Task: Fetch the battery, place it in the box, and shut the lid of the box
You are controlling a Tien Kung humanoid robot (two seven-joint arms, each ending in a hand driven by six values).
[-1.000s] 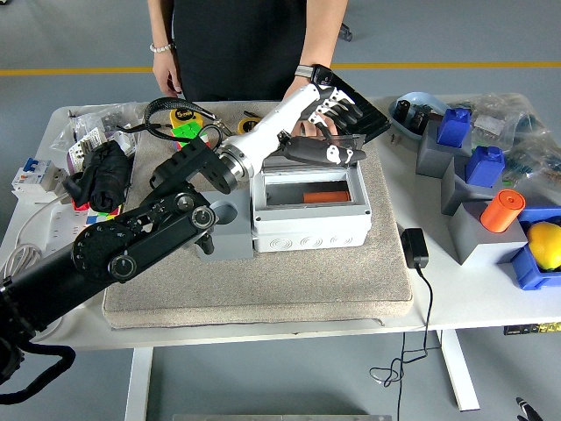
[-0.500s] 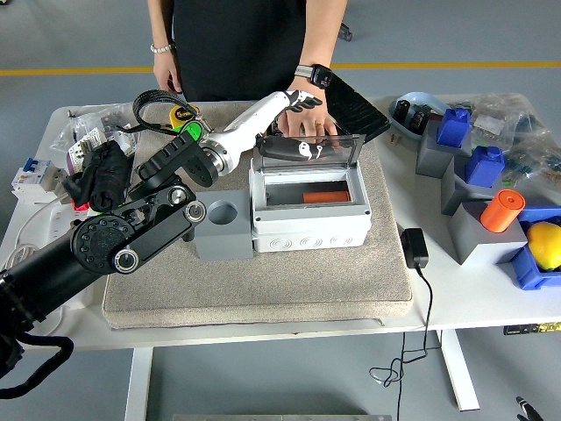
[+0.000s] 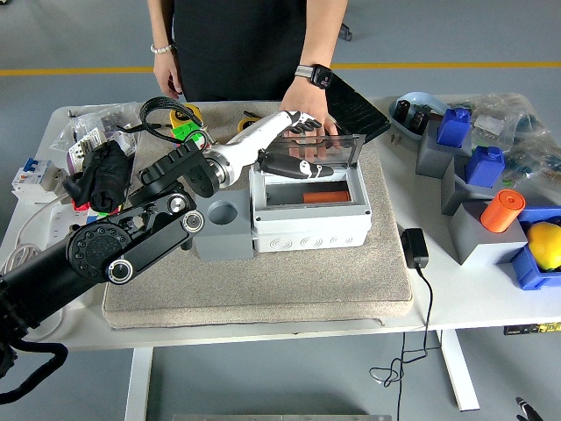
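Observation:
The grey box (image 3: 311, 230) stands on a beige mat (image 3: 263, 285) at the table's middle. An orange battery (image 3: 324, 196) lies inside it. The clear lid (image 3: 331, 151) is hinged at the back and stands tilted, partly open over the box. My left hand (image 3: 294, 151) reaches in from the left on a white forearm. Its thumb is under the lid's left part and its fingers are over it. A person's hand (image 3: 308, 103) with a watch rests just behind the lid. My right arm is out of view.
A grey block with a round hole (image 3: 223, 230) touches the box's left side. A black charger (image 3: 414, 247) and its cable lie to the right of the mat. Grey and blue blocks (image 3: 478, 171), an orange cylinder (image 3: 502, 210) and a yellow ball (image 3: 545, 244) fill the right side. Cables and parts (image 3: 101, 171) clutter the left.
My left hand has moved left and down along the lid, and the lid stands about as it did. The person's hand has stayed behind the lid.

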